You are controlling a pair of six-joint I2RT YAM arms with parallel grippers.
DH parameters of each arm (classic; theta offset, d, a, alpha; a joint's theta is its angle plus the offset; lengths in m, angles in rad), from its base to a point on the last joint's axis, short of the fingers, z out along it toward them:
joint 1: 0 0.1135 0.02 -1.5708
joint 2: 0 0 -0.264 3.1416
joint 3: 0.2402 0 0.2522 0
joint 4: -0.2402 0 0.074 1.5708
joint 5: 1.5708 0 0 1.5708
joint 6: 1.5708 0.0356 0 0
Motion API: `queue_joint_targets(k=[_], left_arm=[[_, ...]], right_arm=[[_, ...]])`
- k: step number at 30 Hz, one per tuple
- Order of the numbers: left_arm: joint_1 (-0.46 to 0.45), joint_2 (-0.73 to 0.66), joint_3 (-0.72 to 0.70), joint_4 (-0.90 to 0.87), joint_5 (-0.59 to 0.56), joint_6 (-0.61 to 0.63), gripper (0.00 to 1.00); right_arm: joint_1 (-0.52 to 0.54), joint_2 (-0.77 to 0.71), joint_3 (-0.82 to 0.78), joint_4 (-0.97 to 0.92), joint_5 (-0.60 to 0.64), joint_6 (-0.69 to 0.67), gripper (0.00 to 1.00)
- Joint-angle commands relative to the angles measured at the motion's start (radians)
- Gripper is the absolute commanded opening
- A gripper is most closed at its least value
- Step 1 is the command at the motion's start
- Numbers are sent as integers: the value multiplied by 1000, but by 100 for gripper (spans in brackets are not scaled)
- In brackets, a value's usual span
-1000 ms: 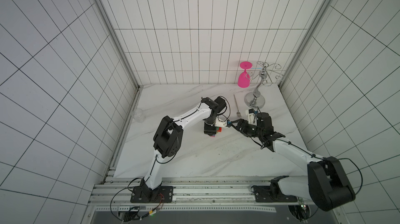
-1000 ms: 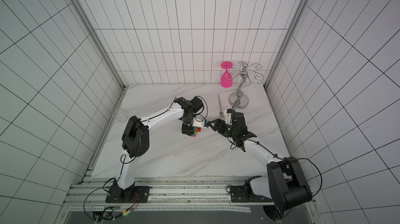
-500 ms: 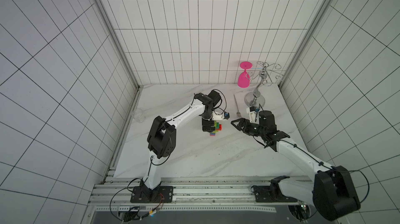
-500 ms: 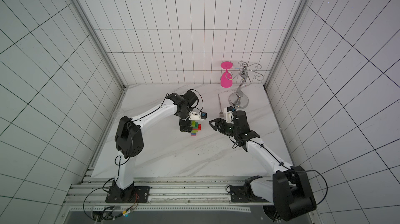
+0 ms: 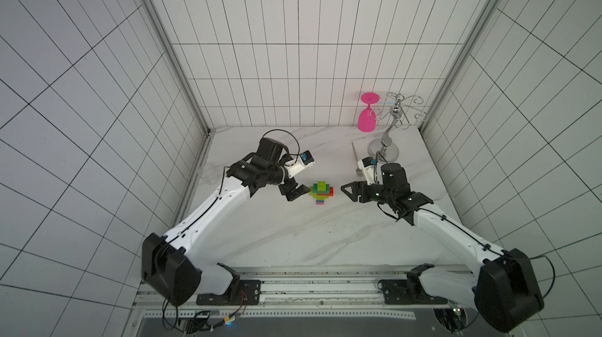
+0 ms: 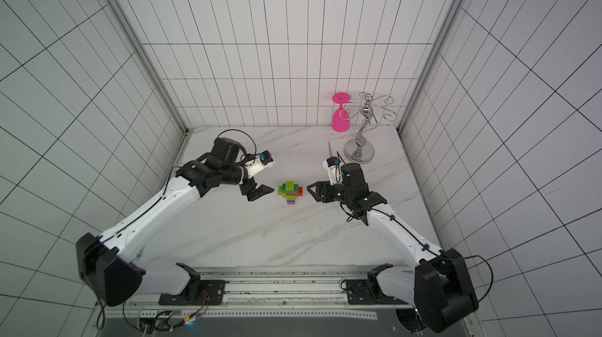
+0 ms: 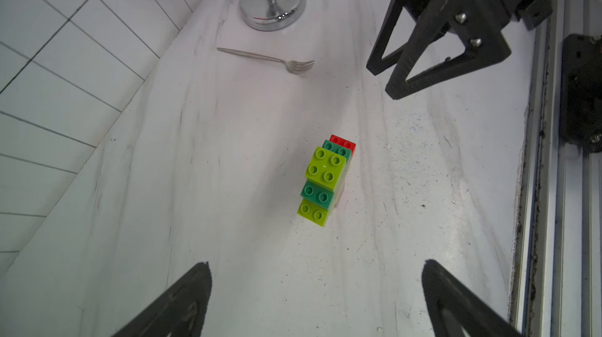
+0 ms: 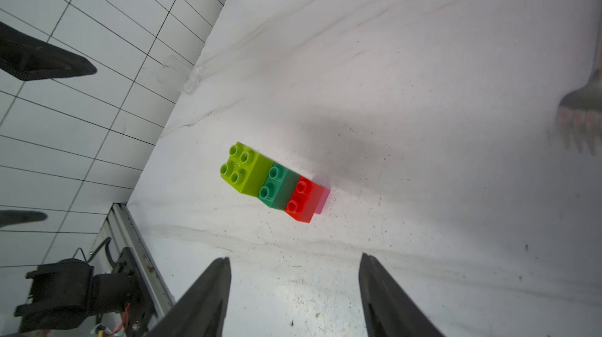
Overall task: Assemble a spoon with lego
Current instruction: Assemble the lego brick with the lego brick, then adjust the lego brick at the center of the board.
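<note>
- The spoon point(image 5: 322, 192) rests on the surface point(image 5: 293, 237) between both hands, touched by neither.
- Left hand point(image 5: 298, 192) gapes wide, empty.
- Right hand point(image 5: 347, 193) is parted, empty.

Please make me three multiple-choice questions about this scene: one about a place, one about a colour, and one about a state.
1. The spoon lies:
A. on the table, between the left gripper and the right gripper
B. at the table's front edge
C. against the back wall

2. The glass hanging on the stand is:
A. blue
B. pink
C. clear

3. The left gripper is:
A. shut on the spoon
B. shut on nothing
C. open, holding nothing

Answers:
1 A: both top views show it between the two grippers, touching neither.
2 B: its upside-down bowl is bright pink.
3 C: the left wrist view shows its fingers wide apart, clear of the spoon.
</note>
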State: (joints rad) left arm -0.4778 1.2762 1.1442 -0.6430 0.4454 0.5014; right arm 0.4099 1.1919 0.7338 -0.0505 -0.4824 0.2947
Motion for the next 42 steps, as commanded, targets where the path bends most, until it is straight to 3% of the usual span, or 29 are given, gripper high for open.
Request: queue_joint_targets(k=[1,4,6,14,18,24,31,35,42], left_arm=[[18,-132,-280,539,116,-313,99],[18,-219,-462,757,78,-450,99],[18,-282,-548,844,-12,-581,99],[9,-539,-590,566,-87,-696,99],[2,-637,-609,507,-108,-719,99],[-26,-677,-582,450,-83,-727,99],[-51,-754,-554,361,-63,-712,99],[-51,-805,-521,284,-78,-682,99],[-51,-878,-477,154,-102,-625,99]], right_arm=[[23,-31,-13,100,39,-284,67],[23,-25,-57,196,-9,-452,68],[23,16,-61,245,-91,-543,68],[34,223,75,159,-258,-759,65],[63,291,135,96,-236,-842,66],[70,365,208,67,-175,-882,67],[84,443,270,23,-271,-934,63],[89,477,302,4,-272,-934,50],[89,486,350,-56,-323,-938,19]])
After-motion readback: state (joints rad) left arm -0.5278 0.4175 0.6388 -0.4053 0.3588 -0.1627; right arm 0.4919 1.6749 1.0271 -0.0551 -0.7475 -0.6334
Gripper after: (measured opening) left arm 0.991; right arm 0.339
